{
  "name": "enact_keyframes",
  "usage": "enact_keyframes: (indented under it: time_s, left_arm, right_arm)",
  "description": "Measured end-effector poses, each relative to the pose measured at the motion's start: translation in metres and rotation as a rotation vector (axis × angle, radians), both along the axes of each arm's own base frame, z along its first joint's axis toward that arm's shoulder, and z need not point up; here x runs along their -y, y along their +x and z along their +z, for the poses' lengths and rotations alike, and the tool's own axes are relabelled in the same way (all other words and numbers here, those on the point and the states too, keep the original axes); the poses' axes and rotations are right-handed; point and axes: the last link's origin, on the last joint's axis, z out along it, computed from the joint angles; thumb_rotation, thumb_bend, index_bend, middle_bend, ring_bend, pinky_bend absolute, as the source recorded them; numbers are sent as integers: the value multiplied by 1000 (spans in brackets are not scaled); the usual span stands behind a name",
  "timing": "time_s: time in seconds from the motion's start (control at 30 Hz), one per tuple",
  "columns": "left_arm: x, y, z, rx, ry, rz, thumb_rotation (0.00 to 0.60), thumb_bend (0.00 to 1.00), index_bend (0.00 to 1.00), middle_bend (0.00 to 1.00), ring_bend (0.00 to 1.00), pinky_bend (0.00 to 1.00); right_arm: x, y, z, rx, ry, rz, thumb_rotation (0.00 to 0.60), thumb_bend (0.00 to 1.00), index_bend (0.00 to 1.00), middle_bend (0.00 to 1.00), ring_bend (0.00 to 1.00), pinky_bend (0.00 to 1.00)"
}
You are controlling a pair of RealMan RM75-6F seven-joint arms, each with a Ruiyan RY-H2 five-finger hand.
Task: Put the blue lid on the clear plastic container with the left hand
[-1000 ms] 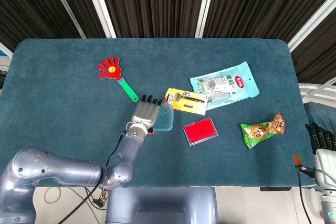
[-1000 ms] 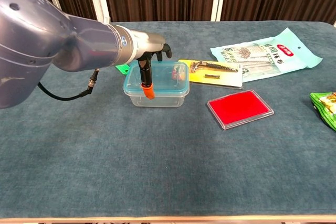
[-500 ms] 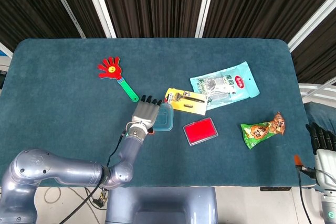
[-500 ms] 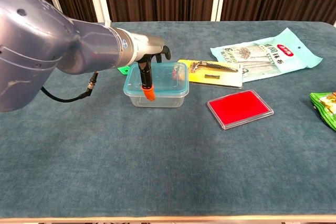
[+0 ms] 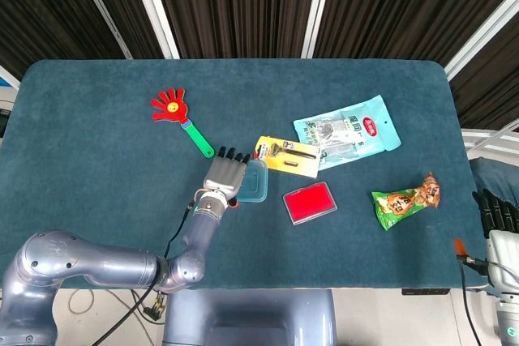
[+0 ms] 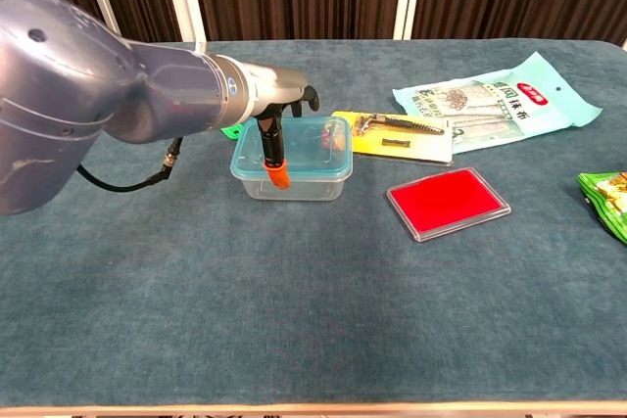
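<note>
Near the front middle of the dark teal cloth-covered table (image 5: 97,168), found the clear plastic rectangular container (image 5: 253,181) (image 6: 292,158) with the blue lid (image 6: 318,139) lying level across its rim. Saw the left hand (image 5: 225,174) (image 6: 284,110) held just above the left part of that lid, fingers (image 5: 231,154) stretched out over the top and clasping nothing, orange-tipped thumb (image 6: 277,173) hanging down against the near wall of the container. Made out the red and yellow corner of a card behind the container, blurred through its walls.

Just right of the container, noted that yellow card with a metal tool packed on it (image 5: 287,156) (image 6: 397,134), one corner very near the lid. Beyond that, spotted a pale teal printed pouch (image 5: 347,130) (image 6: 500,100), its lower edge overlapping the card. In front of the card, apart from the container, saw a flat red rectangular case (image 5: 310,202) (image 6: 448,202). Further right, found a green snack packet (image 5: 405,198) (image 6: 609,198). Well to the left rear, noted a red hand-shaped clapper with a green handle (image 5: 178,115).

Off the table's right front corner, caught the dark upright fingers, orange-tipped thumb, palm and wrist of the right hand (image 5: 496,212); could not tell open from closed.
</note>
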Motion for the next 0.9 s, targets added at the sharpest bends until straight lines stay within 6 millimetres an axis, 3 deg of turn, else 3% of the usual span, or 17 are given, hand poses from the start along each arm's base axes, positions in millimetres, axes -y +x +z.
enact_keyframes:
  time_s: [0.6, 0.9]
  left_arm:
    - [3, 1, 2, -30, -16, -26, 600, 152, 25, 20, 0, 0]
    - [6, 2, 4, -37, -22, -42, 600, 151, 8, 0, 0, 0]
  right_arm:
    - [0, 0, 0, 0, -2, -1, 600, 389, 12, 0, 0, 0]
    - [-1, -1, 0, -5, -1, -8, 600, 390, 12, 0, 0, 0]
